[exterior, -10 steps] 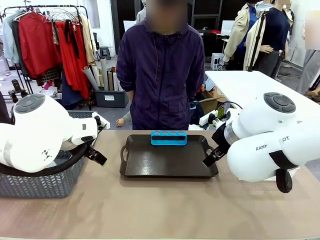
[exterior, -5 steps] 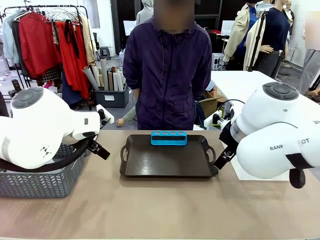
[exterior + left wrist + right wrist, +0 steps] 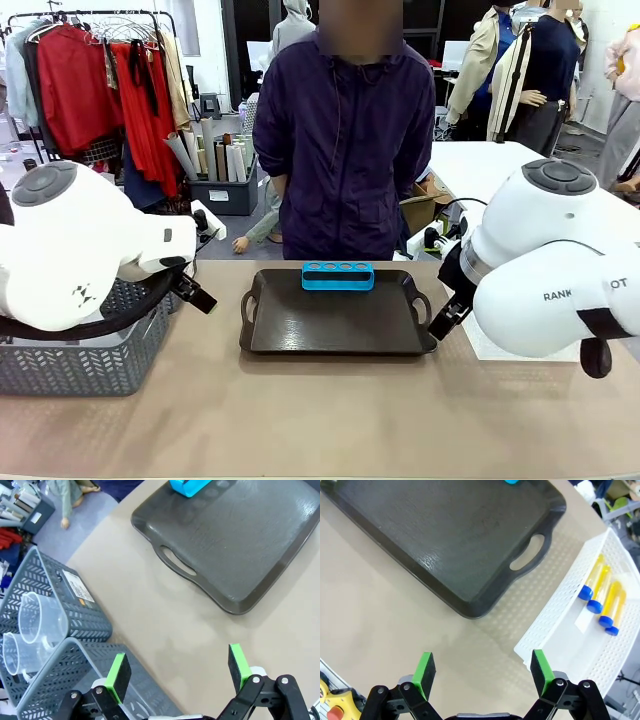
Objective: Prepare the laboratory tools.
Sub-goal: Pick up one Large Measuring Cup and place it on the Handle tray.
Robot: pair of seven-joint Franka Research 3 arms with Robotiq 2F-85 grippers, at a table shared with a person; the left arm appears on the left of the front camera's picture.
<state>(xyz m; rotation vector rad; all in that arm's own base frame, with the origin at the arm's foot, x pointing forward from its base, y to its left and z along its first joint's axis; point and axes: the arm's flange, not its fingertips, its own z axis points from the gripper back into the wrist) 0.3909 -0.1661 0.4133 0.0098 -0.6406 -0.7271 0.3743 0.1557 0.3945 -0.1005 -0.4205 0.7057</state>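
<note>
A small blue rack with empty holes stands at the far edge of a dark tray in the middle of the table. Several yellow test tubes with blue caps lie in a white lattice basket just right of the tray. Two clear handled beakers sit in a grey mesh basket on the left. My left gripper hangs open over bare table between the baskets and the tray. My right gripper is open above the table by the tray's right handle. Neither holds anything.
A person in a dark purple jacket stands at the far side, behind the tray. A second grey mesh basket lies right under my left gripper. A yellow device with a red button sits at the right wrist view's corner.
Both arms have drifted slightly up and outward from the tray. The person has shifted a little to the right. The rack and tray have not moved.
</note>
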